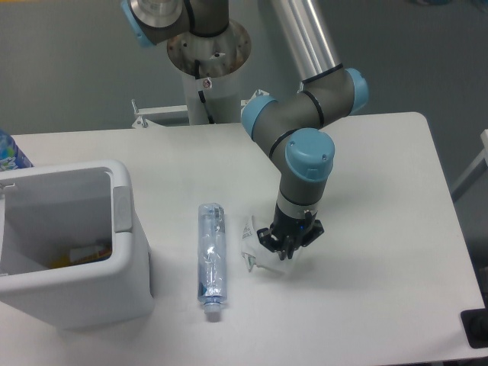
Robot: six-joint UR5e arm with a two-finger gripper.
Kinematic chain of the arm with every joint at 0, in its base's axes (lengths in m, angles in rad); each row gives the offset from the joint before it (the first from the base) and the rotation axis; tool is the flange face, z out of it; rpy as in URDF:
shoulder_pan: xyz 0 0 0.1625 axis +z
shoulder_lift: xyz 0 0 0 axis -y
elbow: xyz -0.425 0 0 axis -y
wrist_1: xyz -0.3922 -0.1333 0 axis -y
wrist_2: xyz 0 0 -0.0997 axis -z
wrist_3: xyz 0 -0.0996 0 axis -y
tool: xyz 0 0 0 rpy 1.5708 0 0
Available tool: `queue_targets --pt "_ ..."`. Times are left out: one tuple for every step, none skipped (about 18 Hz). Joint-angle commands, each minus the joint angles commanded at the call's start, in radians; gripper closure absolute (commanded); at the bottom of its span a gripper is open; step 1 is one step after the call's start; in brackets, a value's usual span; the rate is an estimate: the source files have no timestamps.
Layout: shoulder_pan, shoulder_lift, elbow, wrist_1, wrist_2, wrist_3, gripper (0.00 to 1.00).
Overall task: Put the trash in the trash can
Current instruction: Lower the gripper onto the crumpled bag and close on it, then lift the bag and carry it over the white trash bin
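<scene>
Grey wall stands behind a white table [366,305] that fills most of the view. On the table's left edge sits the trash can [69,293], a white bin with rounded corners, a thick rim and a grey tab on its right side; inside it, low down, something yellow and orange shows, too dim to name. The robot arm [305,114], grey with light blue caps, comes down from the top and bends over the middle of the table, its last part pointing straight down. Between the trash can and the arm lies the bottle [212,259], clear with a bluish tint, flattened, stretched out lengthways with its cap toward the near edge, apart from the can. Just to the right of the bottle lies the wrapper [255,250], crumpled, whitish and see-through. The fingers [288,240] are low at the wrapper's right side, drawn close together and pressed into the crumpled plastic, apparently clamped on it, though the wrapper lies on the table. At the far left edge, behind the can, a bit of a blue item [9,152] peeks in.
</scene>
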Motion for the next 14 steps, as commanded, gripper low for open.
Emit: queue_targets --pt "-0.002 -0.002 0.005 0.0 0.0 0.0 0.95" --pt "0.0 -0.002 0.008 0.0 0.0 0.0 0.95" --pt "0.002 -0.002 0.009 0.0 -0.002 0.002 0.95" --pt "0.003 0.002 0.011 0.0 -0.003 0.002 0.95" --pt "0.005 0.002 0.02 0.0 -0.005 0.002 0.95" --pt "0.005 0.002 0.026 0.0 -0.008 0.0 0.95" --pt "0.005 0.002 0.029 0.002 -0.006 -0.002 0.95" --pt "0.006 0.005 0.04 0.002 -0.009 -0.003 0.95" --pt "0.009 0.009 0.06 0.003 -0.011 -0.014 0.95" --pt "0.011 0.011 0.081 0.002 -0.02 -0.032 0.95" --pt "0.011 0.011 0.101 0.002 -0.038 -0.05 0.95" --pt "0.012 0.011 0.121 0.002 -0.061 -0.066 0.95" --pt "0.014 0.018 0.135 0.002 -0.083 -0.074 0.96" --pt "0.018 0.029 0.144 0.002 -0.101 -0.078 0.96"
